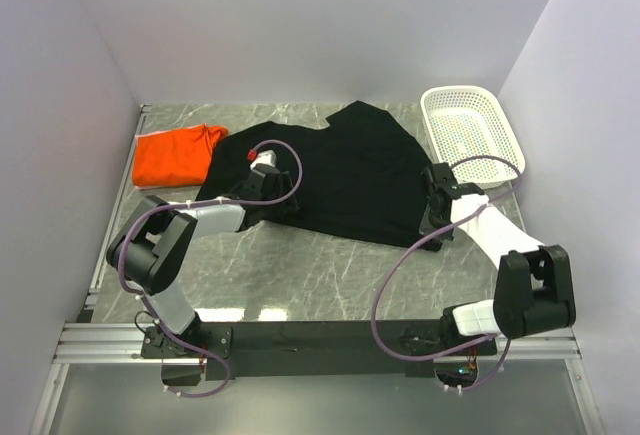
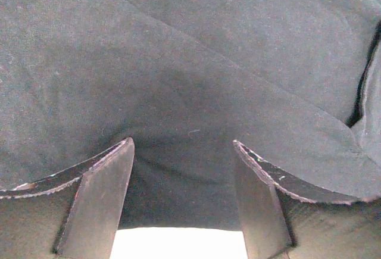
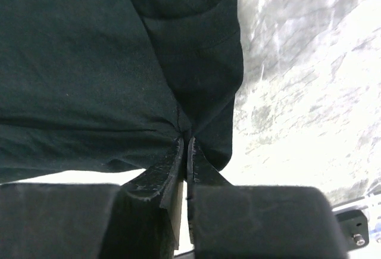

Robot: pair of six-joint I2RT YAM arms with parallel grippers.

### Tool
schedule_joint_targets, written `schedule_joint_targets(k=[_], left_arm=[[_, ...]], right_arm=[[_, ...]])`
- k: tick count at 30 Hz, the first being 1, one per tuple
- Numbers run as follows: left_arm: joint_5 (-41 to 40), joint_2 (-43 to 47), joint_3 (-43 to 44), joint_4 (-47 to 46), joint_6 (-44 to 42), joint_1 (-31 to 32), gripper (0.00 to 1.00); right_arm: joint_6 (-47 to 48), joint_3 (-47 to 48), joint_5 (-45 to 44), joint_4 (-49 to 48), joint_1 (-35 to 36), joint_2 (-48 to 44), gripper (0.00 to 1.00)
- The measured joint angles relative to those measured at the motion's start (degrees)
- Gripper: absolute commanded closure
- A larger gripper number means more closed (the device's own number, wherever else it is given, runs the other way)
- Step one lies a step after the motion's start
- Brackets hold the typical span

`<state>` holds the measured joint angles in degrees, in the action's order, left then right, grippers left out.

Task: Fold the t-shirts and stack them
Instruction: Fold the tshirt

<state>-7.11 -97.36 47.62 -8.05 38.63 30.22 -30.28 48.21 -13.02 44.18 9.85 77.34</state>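
The black t-shirt lies spread across the middle of the marble table, and it fills the left wrist view. The orange t-shirt lies folded at the far left, next to the black one. My left gripper sits low at the black shirt's left side. In its wrist view it stands open, with cloth lying between the wide-apart fingers. My right gripper is at the shirt's right edge, shut on a pinch of black cloth near a hemmed corner.
A white mesh basket stands at the back right, close to the right arm. Pale walls close in the table on the left, back and right. Bare marble stretches between the shirt and the arm bases.
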Motion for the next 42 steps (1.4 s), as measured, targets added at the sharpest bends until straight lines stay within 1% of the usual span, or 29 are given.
schedule_joint_targets(k=[4, 9, 10, 13, 15, 17, 18, 19, 20, 21, 22, 23, 42], left_arm=[[0.68, 0.04, -0.48, -1.03, 0.07, -0.55, 0.27], [1.31, 0.04, -0.76, -1.66, 0.11, -1.01, 0.27], [1.33, 0.04, -0.79, -1.75, 0.11, -1.05, 0.27], [1.49, 0.04, -0.79, -1.79, 0.11, -1.22, 0.27], [1.64, 0.04, -0.79, -1.81, 0.11, -1.36, 0.27], [1.75, 0.04, -0.81, -1.81, 0.11, -1.49, 0.27], [1.81, 0.04, -0.81, -1.81, 0.11, -1.53, 0.27], [1.88, 0.04, -0.87, -1.95, 0.11, -1.62, 0.27], [1.97, 0.09, -0.96, -2.05, 0.13, -1.68, 0.27], [2.12, 0.15, -1.05, -2.12, 0.13, -1.77, 0.27], [2.16, 0.17, -1.11, -2.19, 0.13, -1.84, 0.27], [2.32, 0.24, -1.16, -2.21, 0.13, -1.97, 0.27], [4.22, 1.33, -2.4, -2.32, 0.11, -5.2, 0.27]], right_arm=[[0.68, 0.0, 0.87, 0.42, 0.0, 1.79, 0.83], [1.18, 0.0, 1.07, 0.37, -0.02, 2.78, 0.77], [1.22, 0.0, 1.09, 0.37, -0.02, 3.04, 0.73], [1.46, 0.0, 1.14, 0.42, -0.07, 3.65, 0.67], [1.55, 0.0, 1.16, 0.42, -0.11, 3.85, 0.66], [1.6, -0.04, 1.16, 0.42, -0.13, 4.02, 0.68], [1.62, -0.15, 1.14, 0.39, -0.13, 4.07, 0.71], [1.6, -0.26, 1.14, 0.42, -0.13, 4.13, 0.77], [1.57, -0.37, 1.14, 0.42, -0.13, 4.15, 0.82], [1.57, -0.46, 1.11, 0.39, -0.13, 4.15, 0.92], [1.51, -0.55, 1.05, 0.42, -0.13, 4.15, 0.97], [1.44, -0.61, 1.03, 0.46, -0.13, 4.15, 1.0], [1.14, -0.11, 0.31, 1.25, -0.13, 4.85, 1.0]])
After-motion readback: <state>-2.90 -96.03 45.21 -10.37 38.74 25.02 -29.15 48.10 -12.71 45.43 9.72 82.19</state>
